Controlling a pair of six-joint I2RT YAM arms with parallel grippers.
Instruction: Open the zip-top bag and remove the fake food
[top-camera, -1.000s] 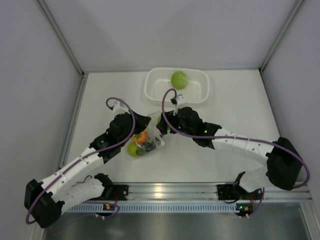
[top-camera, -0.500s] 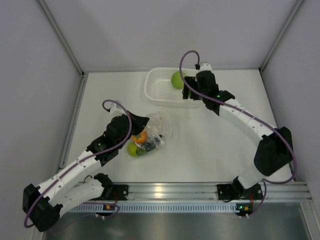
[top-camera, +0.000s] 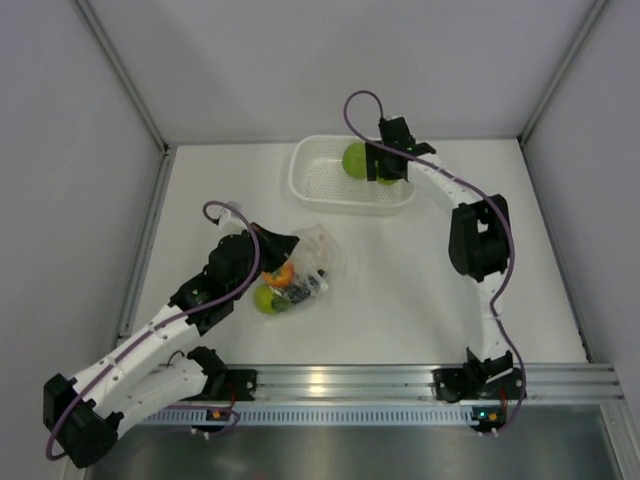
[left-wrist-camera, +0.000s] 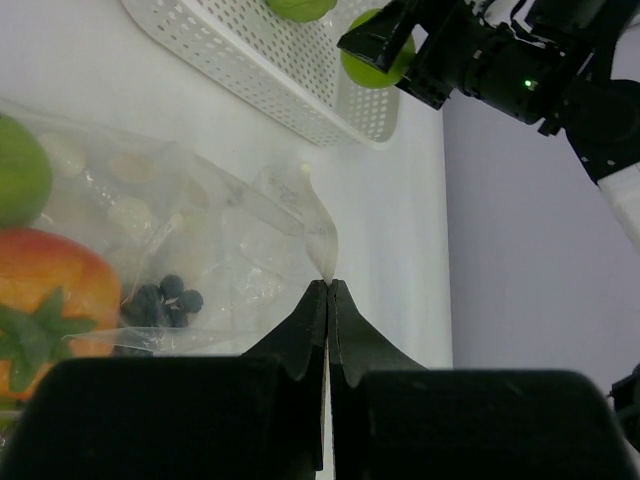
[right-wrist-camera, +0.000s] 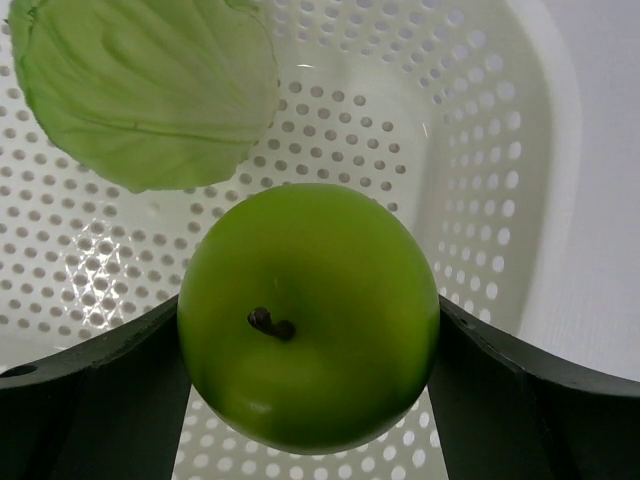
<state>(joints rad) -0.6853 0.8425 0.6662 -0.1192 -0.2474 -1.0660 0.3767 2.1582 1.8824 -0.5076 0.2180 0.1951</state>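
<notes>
The clear zip-top bag (top-camera: 312, 262) lies on the table. It holds a red-yellow tomato (top-camera: 280, 272), a green fruit (top-camera: 266, 298) and dark grapes (left-wrist-camera: 165, 298). My left gripper (top-camera: 283, 243) is shut on the bag's edge, pinching a thin fold of plastic at its tips (left-wrist-camera: 327, 285). My right gripper (top-camera: 386, 170) is opening around a green apple (right-wrist-camera: 308, 315) just above the floor of the white perforated basket (right-wrist-camera: 480, 150). A pale green leafy ball (right-wrist-camera: 150, 90) lies in the basket beside it.
The basket (top-camera: 320, 185) stands at the back middle of the table, near the rear wall. Grey walls close in the left, right and back. The metal rail with both arm bases (top-camera: 340, 385) runs along the near edge.
My right arm has swung from the bag back to the basket with the green apple in its grip. My left gripper has kept its hold on the bag, almost unmoved.
</notes>
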